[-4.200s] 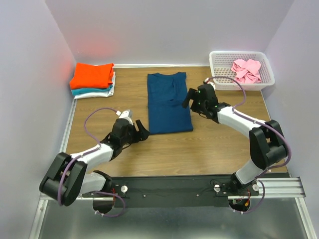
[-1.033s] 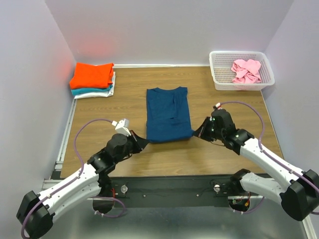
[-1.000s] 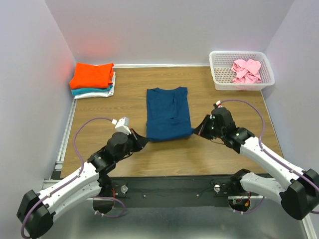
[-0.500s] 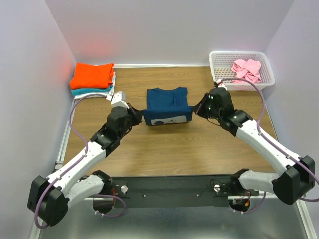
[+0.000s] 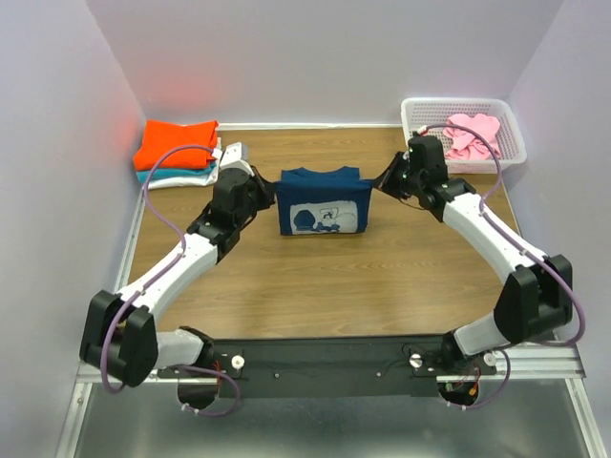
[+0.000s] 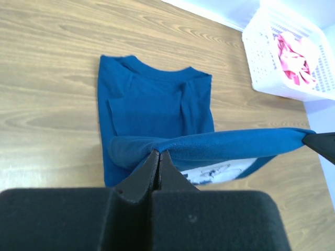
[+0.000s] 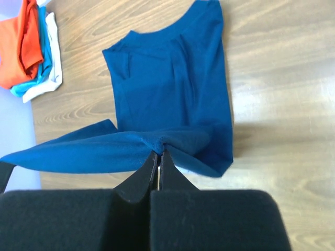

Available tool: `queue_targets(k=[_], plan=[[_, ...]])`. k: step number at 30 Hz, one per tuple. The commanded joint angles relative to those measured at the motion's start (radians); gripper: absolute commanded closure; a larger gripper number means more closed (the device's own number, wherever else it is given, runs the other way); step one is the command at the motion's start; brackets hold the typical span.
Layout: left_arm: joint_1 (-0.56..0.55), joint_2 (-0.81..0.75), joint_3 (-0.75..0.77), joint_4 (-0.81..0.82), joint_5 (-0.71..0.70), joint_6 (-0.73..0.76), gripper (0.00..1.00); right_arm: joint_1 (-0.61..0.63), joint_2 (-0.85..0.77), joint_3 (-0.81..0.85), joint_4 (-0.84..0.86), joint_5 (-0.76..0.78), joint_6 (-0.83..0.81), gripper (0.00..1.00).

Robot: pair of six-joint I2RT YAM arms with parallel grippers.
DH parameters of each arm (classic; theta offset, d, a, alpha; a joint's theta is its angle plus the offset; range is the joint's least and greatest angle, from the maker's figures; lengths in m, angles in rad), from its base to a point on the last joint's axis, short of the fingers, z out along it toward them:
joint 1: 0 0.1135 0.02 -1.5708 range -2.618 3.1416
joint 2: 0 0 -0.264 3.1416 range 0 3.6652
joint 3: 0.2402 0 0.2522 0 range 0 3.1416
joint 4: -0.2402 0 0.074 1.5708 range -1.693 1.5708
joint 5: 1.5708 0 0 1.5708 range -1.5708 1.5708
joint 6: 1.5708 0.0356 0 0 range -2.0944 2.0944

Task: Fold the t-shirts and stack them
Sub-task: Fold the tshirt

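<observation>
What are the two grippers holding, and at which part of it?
The navy t-shirt: the left gripper and right gripper each pinch one end of its raised bottom edge.

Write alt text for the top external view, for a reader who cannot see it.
The left pincer and right pincer each grip a corner of the navy t-shirt, holding its lower half above the table, white print showing. A folded stack lies back left; a white basket holding a pink shirt stands back right.
</observation>
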Motion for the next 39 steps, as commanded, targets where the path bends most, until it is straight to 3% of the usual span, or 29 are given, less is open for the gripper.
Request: queue_targets(k=[1, 26, 35, 39], plan=[[0.046, 0.072, 0.067, 0.035, -0.003, 0.056, 1.0, -0.044, 0.077, 0.078, 0.019, -0.049, -0.048, 0.99], [0.152, 0.692, 0.547, -0.003, 0.169, 0.135, 1.0, -0.153, 0.649, 0.48, 0.053, -0.201, -0.071, 0.99], [0.175, 0.811, 0.646, -0.054, 0.149, 0.132, 1.0, -0.166, 0.786, 0.602, 0.051, -0.231, -0.1, 0.95], [0.179, 0.847, 0.69, -0.081, 0.125, 0.133, 1.0, -0.167, 0.824, 0.65, 0.051, -0.257, -0.111, 0.85]])
